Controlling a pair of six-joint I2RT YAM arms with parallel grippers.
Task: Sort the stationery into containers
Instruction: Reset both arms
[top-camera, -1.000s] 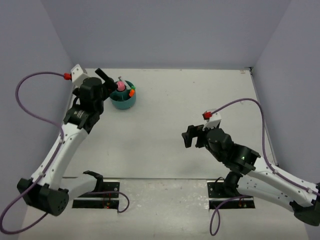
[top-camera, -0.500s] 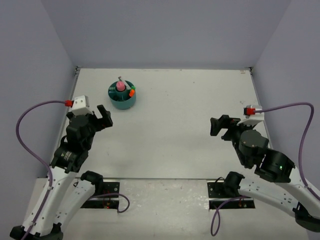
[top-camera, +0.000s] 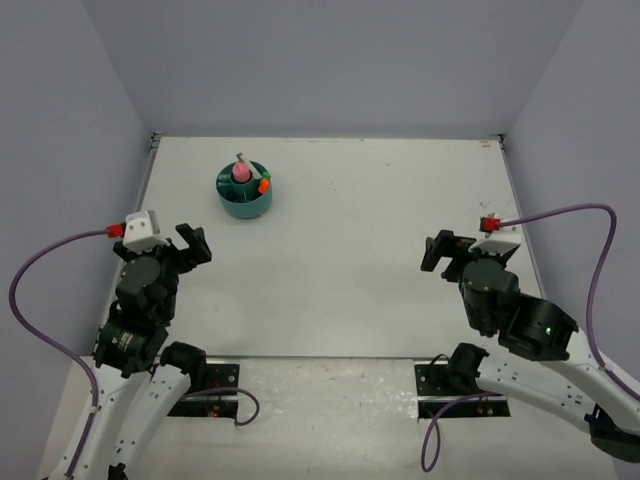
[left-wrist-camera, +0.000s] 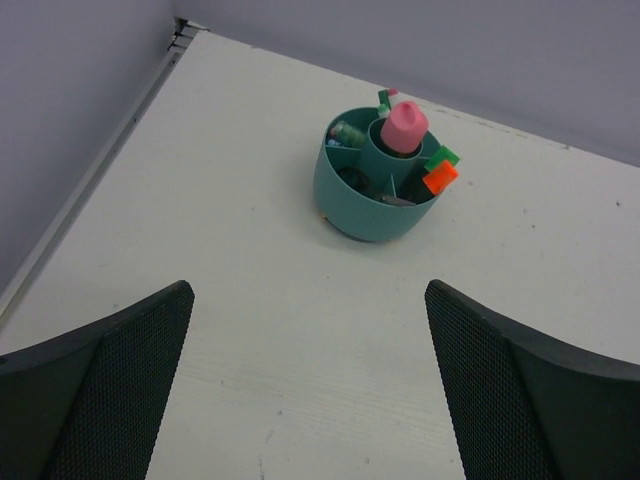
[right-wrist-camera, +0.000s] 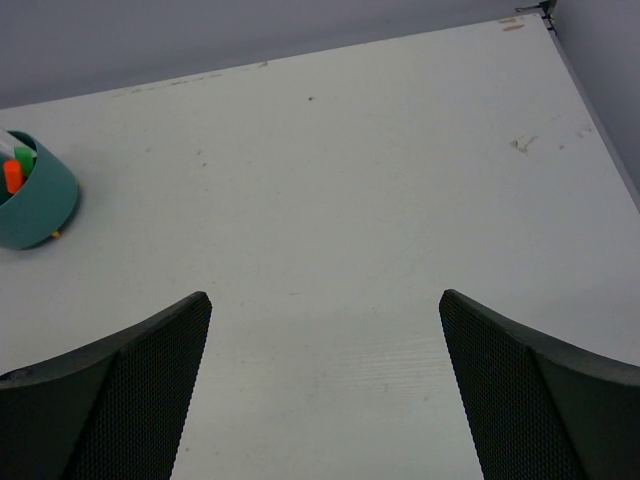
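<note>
I have both tools released. The left gripper (top-camera: 193, 245) hangs with its jaws spread wide and nothing between them, and the right gripper (top-camera: 443, 252) is the same, gaping over bare table (top-camera: 350, 220).

All the stationery I can find stands in the teal organizer (top-camera: 244, 190), which sits toward the far left of the table. From the overhead camera it lies at about 1 o'clock from the left gripper and near it. From the right gripper it is at about 10 o'clock and well apart, so the left arm is plainly the nearer one for any further work there.

In the left wrist view the organizer is at 12 o'clock, a shade to the right of my centre line. The pink marker (left-wrist-camera: 404, 128) stands upright in the central cup. An orange-capped marker (left-wrist-camera: 438, 178) and a green-capped marker (left-wrist-camera: 443, 157) lean out of the compartment at the organizer's 3 o'clock side. Their long axes run near vertical, so a pick would have to come down from above, with the jaws closing across each barrel.

Something pale green lies in the 10 o'clock compartment. It is too small for me to name with confidence.

I judge the sorting done, or very nearly so.

I can read no brand, label or writing on the markers, the organizer or the arms.
</note>
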